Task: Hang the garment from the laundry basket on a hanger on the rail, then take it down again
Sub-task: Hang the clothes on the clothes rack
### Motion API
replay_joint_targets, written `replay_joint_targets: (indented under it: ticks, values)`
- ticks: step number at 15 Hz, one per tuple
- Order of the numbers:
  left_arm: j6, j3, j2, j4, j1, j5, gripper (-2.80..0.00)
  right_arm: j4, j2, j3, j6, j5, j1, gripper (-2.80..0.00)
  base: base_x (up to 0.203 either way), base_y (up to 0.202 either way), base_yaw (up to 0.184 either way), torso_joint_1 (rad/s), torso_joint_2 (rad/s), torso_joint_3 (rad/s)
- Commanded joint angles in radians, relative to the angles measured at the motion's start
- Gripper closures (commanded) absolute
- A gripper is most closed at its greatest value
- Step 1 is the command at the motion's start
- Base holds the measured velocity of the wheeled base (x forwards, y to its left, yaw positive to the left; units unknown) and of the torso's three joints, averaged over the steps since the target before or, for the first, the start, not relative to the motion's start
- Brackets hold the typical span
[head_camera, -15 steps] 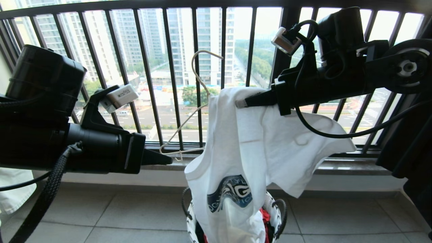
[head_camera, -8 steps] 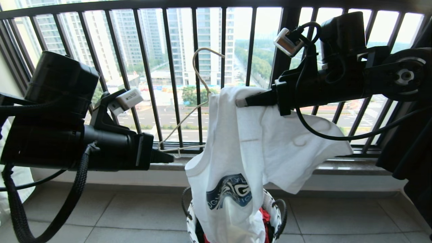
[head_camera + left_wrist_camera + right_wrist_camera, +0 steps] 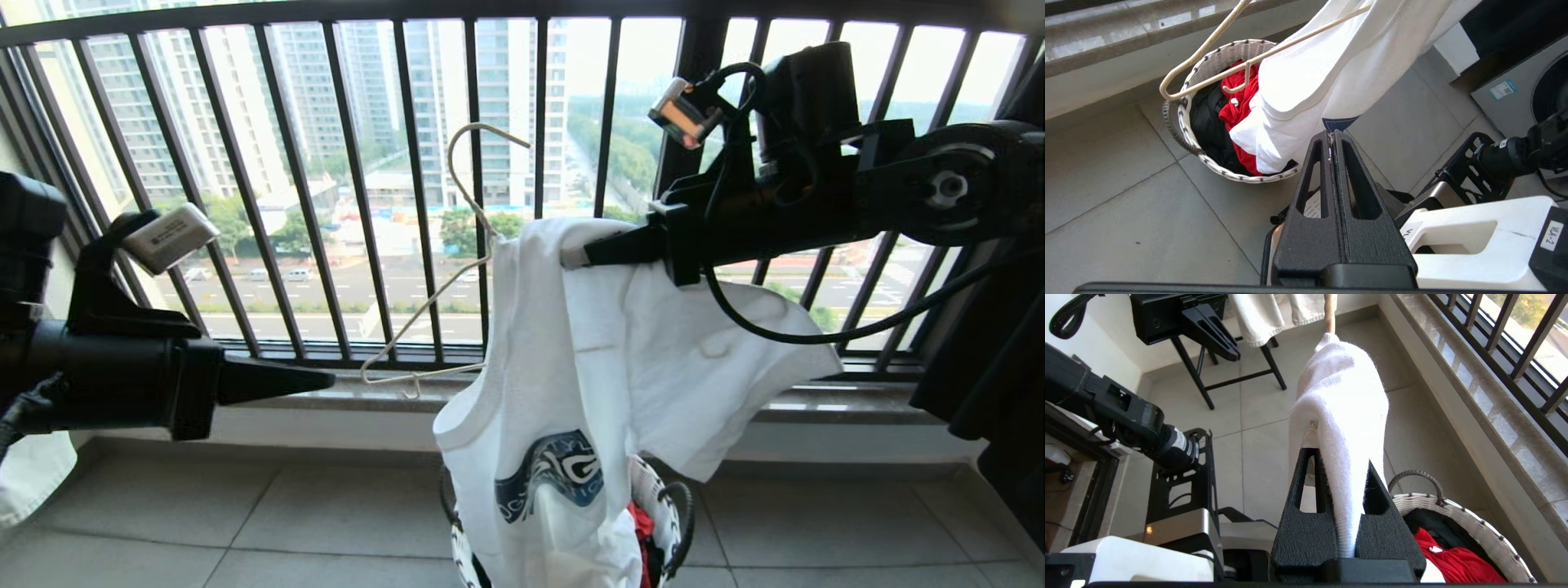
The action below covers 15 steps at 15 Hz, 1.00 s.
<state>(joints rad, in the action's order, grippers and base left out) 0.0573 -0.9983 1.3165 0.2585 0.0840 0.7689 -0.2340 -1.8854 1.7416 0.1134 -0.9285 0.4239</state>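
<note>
The T-shirt (image 3: pixel 588 392) hangs over the laundry basket (image 3: pixel 665 514), one shoulder on the wire hanger (image 3: pixel 424 310), the hanger's other end bare. I have my right claw (image 3: pixel 571 255) clenched on the shirt's top fold, carrying shirt and hanger in front of the window railing (image 3: pixel 408 163). My left claw (image 3: pixel 322 380) is clenched, holding nothing, well to the left. To finish dressing it, I'd open the left, pinch the collar and draw it over the bare end without tugging the cloth off.
</note>
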Motion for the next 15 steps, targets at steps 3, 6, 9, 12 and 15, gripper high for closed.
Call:
replay_joint_targets:
  ticks: [3, 6, 9, 12, 15]
  values:
    - [0.225, 0.087, -0.004, -0.008, -0.215, 0.406, 0.0, -0.113, -0.076, 0.146, 0.0, -0.007, 0.056, 0.0, 0.0, 0.0, 0.0, 0.0, 0.0, 0.0]
    - [0.322, 0.133, 0.01, -0.011, -0.231, 0.472, 0.0, -0.152, -0.096, 0.168, 0.002, -0.007, 0.104, 0.0, 0.0, 0.0, 0.0, 0.0, 0.0, 0.0]
    - [0.396, 0.147, 0.017, -0.017, -0.231, 0.472, 0.0, -0.153, -0.109, 0.167, 0.002, -0.007, 0.139, 0.0, 0.0, 0.0, 0.0, 0.0, 0.0, 0.0]
    - [0.442, 0.144, -0.001, -0.023, -0.238, 0.468, 0.0, -0.153, -0.109, 0.171, 0.002, -0.006, 0.16, 0.0, 0.0, 0.0, 0.0, 0.0, 0.0, 0.0]
    - [0.477, 0.109, -0.006, -0.019, -0.242, 0.457, 0.0, -0.154, -0.106, 0.171, 0.002, -0.006, 0.161, 0.0, 0.0, 0.0, 0.0, 0.0, 0.0, 0.0]
